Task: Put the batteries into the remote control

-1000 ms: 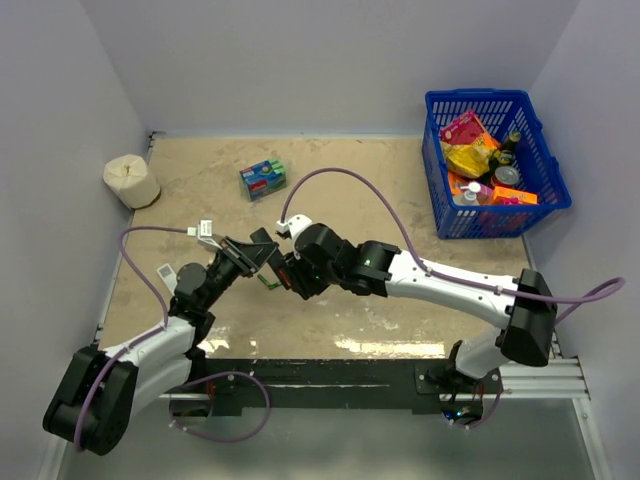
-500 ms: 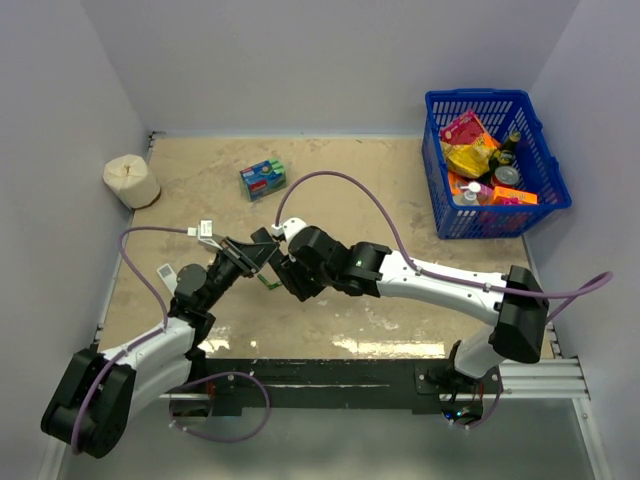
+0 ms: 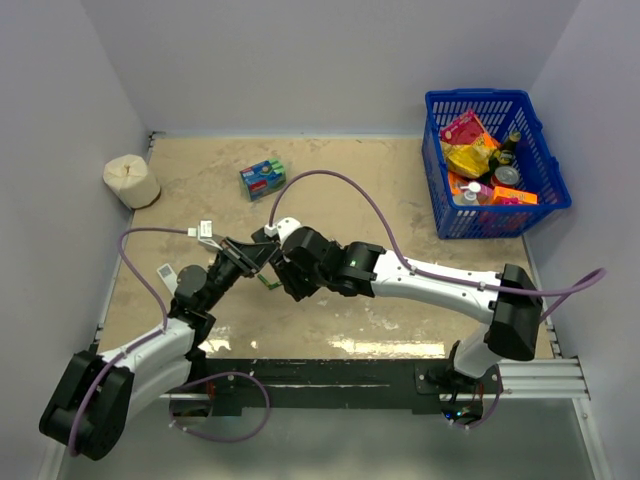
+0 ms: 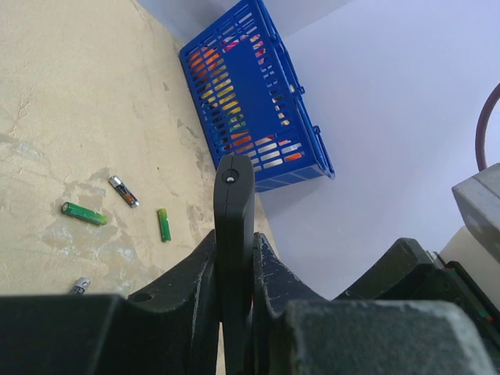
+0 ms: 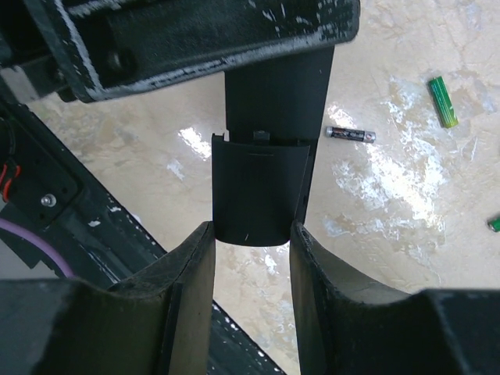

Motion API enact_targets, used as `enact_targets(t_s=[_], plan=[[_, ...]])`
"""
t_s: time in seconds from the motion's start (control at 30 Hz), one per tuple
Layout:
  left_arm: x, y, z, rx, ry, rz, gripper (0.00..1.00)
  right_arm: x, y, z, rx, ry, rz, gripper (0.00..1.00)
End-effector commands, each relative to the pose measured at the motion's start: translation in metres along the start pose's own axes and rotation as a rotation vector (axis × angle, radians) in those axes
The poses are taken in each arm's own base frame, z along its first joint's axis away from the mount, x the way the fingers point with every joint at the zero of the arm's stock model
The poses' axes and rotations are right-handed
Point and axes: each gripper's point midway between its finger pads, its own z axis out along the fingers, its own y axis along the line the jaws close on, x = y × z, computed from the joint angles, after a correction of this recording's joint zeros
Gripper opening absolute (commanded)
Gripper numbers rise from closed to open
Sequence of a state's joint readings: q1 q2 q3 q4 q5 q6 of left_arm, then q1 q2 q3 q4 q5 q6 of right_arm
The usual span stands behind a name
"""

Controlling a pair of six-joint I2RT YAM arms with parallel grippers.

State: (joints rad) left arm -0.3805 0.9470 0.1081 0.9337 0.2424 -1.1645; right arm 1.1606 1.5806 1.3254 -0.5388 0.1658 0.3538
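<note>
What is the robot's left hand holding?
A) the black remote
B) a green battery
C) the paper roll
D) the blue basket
A: in the left wrist view the black remote sits clamped between the left fingers, while the green batteries lie loose on the table.

On the left: stretches up and rightward from the near corner base, elbow bent, and clamps the left claw (image 4: 234, 254) tight on the remote control (image 4: 234, 203), gripped edgewise. On the right: reaches far leftward from its base, stretched long, wrist angled toward the other arm, and sets the right claw (image 5: 251, 234) around the back cover (image 5: 258, 191), one finger touching either side of its end.
</note>
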Motion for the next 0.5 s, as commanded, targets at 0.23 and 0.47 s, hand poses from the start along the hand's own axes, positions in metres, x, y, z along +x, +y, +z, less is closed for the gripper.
enact_targets(t_s=[0.23, 0.47], plan=[[-0.0175, -0.0258, 0.0025, 0.081, -0.071, 0.018, 0.00, -0.0054, -0.0066, -0.0099, 0.048, -0.008, -0.006, 0.18], [-0.0163, -0.0283, 0.0035, 0.092, -0.061, 0.014, 0.00, -0.0069, -0.0075, -0.0101, 0.055, -0.001, -0.020, 0.18]])
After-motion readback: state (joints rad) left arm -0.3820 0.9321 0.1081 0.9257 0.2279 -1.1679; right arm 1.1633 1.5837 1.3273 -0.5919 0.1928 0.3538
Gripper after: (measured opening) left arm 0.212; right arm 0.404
